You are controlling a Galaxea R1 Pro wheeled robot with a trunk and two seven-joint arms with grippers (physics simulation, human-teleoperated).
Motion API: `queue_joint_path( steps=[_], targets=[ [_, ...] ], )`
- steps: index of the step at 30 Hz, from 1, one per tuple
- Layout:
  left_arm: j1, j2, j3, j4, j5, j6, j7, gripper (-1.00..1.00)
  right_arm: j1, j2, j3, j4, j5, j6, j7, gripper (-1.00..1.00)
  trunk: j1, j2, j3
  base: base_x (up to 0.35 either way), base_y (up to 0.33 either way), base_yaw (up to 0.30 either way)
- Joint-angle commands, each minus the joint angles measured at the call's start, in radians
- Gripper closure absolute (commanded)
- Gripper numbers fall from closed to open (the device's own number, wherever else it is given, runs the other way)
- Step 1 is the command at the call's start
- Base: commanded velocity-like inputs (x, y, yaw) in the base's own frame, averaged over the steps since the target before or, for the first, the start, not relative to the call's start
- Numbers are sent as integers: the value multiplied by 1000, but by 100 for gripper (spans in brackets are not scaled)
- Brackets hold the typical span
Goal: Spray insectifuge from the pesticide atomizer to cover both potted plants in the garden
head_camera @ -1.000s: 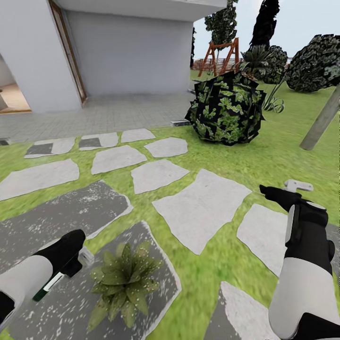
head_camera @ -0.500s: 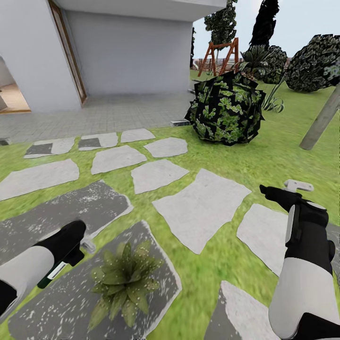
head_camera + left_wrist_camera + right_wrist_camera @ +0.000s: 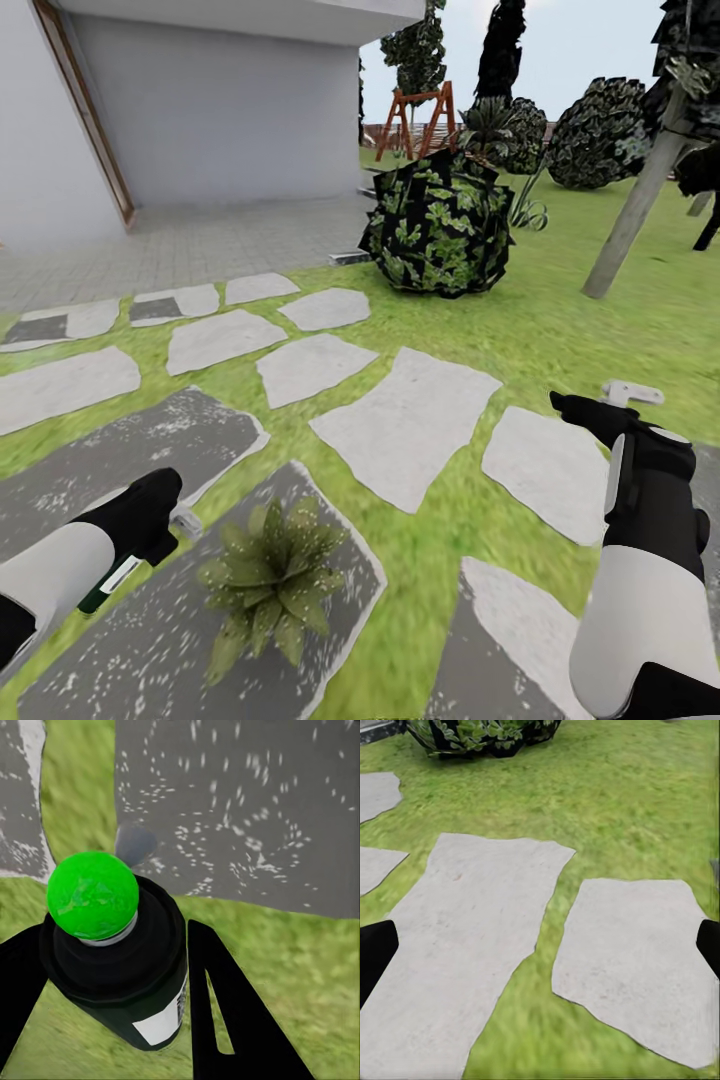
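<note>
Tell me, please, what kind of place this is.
Most likely a home garden: green grass with flat grey stepping stones, a round dark leafy shrub, a white house wall and a wooden swing frame behind.

home garden | grass [image 3: 560,330] | stepping stones [image 3: 405,425] | white house [image 3: 230,110]

A potted plant [image 3: 270,580] is set on a near paving slab [image 3: 330,610], just right of the left gripper [image 3: 180,520] (the pesticide atomizer [image 3: 124,960] is clamped in it), with stepping stones [image 3: 405,425] beyond and a round shrub [image 3: 438,225] farther off.
</note>
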Motion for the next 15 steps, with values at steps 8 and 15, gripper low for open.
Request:
queue_joint_path(
  steps=[8,15],
  targets=[
    [0,1,-5,-3,-10,1,-10,100,-1,1,-2,-2,11,3,9,-100,0,0,-1,6,320,-116],
    [0,1,-5,-3,-10,1,-10,100,-1,1,-1,-2,11,3,9,-100,0,0,-1,88,226,-202]
  ],
)
